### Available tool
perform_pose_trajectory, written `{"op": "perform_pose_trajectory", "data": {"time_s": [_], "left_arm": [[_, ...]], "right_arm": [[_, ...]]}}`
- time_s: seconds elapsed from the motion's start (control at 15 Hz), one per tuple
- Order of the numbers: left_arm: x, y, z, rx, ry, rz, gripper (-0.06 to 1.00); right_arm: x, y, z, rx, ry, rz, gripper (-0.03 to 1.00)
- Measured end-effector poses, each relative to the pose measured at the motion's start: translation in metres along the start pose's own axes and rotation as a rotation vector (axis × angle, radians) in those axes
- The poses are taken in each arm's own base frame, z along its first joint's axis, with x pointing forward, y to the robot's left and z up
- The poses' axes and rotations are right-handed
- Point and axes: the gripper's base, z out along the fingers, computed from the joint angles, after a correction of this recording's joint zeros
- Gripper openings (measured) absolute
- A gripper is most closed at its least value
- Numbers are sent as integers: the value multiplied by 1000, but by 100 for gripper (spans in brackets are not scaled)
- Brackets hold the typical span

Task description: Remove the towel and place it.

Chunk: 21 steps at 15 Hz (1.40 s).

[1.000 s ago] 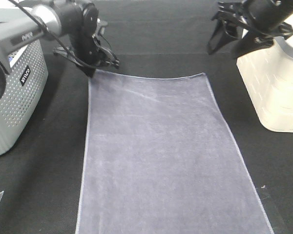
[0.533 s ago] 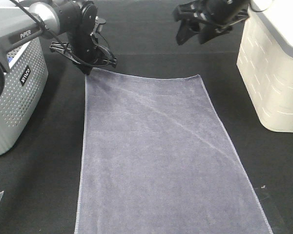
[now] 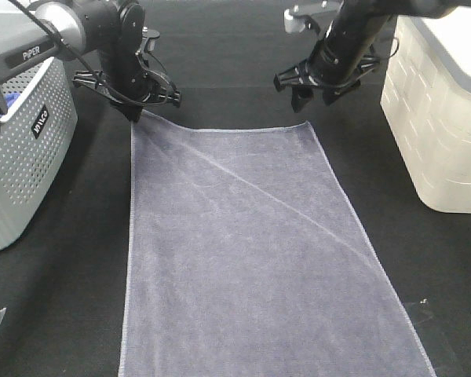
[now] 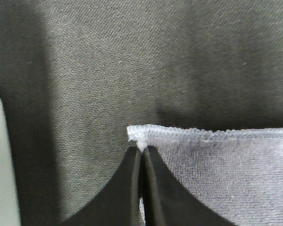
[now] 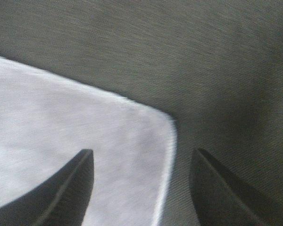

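The left arm (image 3: 102,31) reaches in from the far left corner of the counter (image 3: 63,298) and bends steeply down, so the left tool (image 3: 138,115) points at the surface. It is pressed together, pinching the far left corner of the towel (image 3: 243,251) by its pale hem; the wrist view shows the 2 black fingers (image 4: 132,188) shut on that corner (image 4: 226,174). The right arm (image 3: 361,23) comes from the far right and leans toward the middle. The right tool (image 3: 309,97) hangs just above the towel's far right corner with its fingers spread, and in its wrist view the rounded corner (image 5: 61,117) shows between them.

The towel lies flat down the middle of the counter, its long axis running from the far edge to the near edge, where it leaves view. 1 diagonal crease (image 3: 298,212) crosses it.

A grey basket (image 3: 23,181) stands at the left edge, with a bit of blue (image 3: 12,100) showing over its rim. A cream bin (image 3: 439,133) stands at the right edge; I cannot tell what it holds.
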Motion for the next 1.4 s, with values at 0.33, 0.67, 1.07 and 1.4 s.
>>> {"op": "perform_pose_trajectory", "data": {"time_s": [0.33, 0.67, 1.07, 1.4], "left_arm": [[4, -2, 11, 16, 14, -8, 0], [4, -3, 11, 18, 13, -8, 0], [4, -3, 11, 20, 12, -9, 0], [3, -3, 11, 20, -7, -5, 0]], "right_arm": [[5, -4, 44, 29, 45, 1, 57], [14, -15, 64, 43, 66, 16, 52], [15, -10, 73, 23, 64, 24, 12], [-2, -16, 59, 54, 38, 7, 0]]}}
